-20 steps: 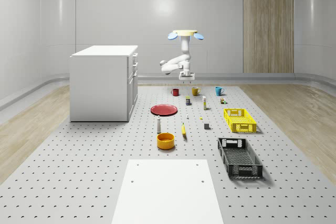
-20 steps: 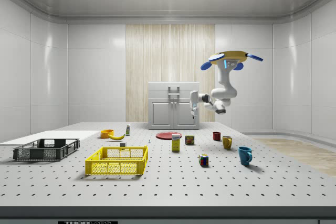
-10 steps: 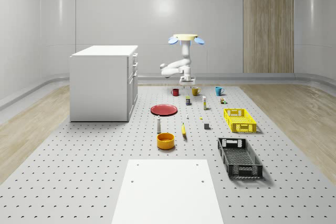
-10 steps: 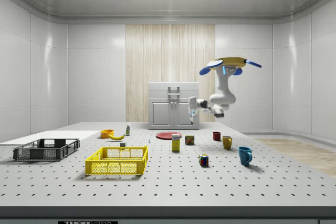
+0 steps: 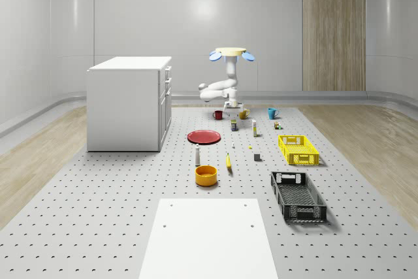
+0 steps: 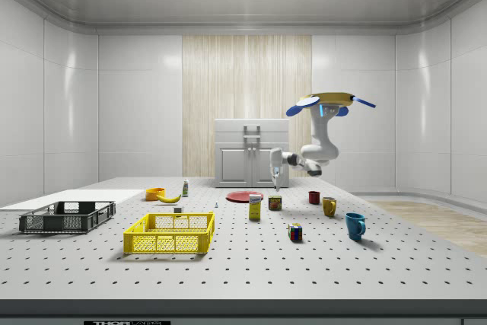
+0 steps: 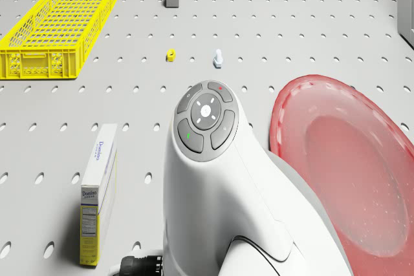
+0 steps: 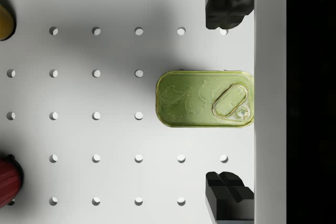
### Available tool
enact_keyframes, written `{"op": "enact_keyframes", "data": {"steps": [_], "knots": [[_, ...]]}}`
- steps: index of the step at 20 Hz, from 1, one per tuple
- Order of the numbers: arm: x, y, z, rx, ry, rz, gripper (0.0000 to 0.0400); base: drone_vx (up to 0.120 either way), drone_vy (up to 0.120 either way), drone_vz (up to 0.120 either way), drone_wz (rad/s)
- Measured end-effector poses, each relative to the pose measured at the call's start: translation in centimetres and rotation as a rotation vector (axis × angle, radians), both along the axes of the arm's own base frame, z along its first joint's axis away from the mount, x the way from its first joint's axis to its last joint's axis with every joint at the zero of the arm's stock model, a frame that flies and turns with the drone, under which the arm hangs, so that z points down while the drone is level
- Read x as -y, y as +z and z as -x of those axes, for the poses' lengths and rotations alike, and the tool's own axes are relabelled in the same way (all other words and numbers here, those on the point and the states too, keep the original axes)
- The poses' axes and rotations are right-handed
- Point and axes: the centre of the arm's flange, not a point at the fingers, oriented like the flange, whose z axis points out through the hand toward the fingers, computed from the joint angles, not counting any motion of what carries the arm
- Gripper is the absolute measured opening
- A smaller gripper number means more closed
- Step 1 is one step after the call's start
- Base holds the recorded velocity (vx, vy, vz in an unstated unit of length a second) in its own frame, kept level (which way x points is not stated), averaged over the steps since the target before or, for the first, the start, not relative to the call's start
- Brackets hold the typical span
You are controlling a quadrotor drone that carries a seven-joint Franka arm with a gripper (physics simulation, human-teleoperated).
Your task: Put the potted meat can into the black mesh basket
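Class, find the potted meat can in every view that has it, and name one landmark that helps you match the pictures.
Whole-scene view: the potted meat can stands on the table, nearer than the red mug, below the hovering drone.
Side view: the can sits left of the red mug, under the gripper.
Wrist view: the can is seen lid-up.
Shared landmark: the red mug.
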Motion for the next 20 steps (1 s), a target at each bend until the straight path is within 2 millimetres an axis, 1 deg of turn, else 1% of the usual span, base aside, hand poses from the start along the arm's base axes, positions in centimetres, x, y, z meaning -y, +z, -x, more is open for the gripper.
{"op": "enact_keyframes", "data": {"steps": [5,15,20], "knots": [[0.0,0.0,0.0,0.0,0.0,0.0,0.04,0.0,0.0,-0.12,0.0],[0.0,2.2,0.0,0.0,0.0,0.0,0.04,0.0,0.0,0.0,0.0],[0.0,2.7,-0.6,0.0,0.0,0.0,0.04,0.0,0.0,0.0,0.0]]}}
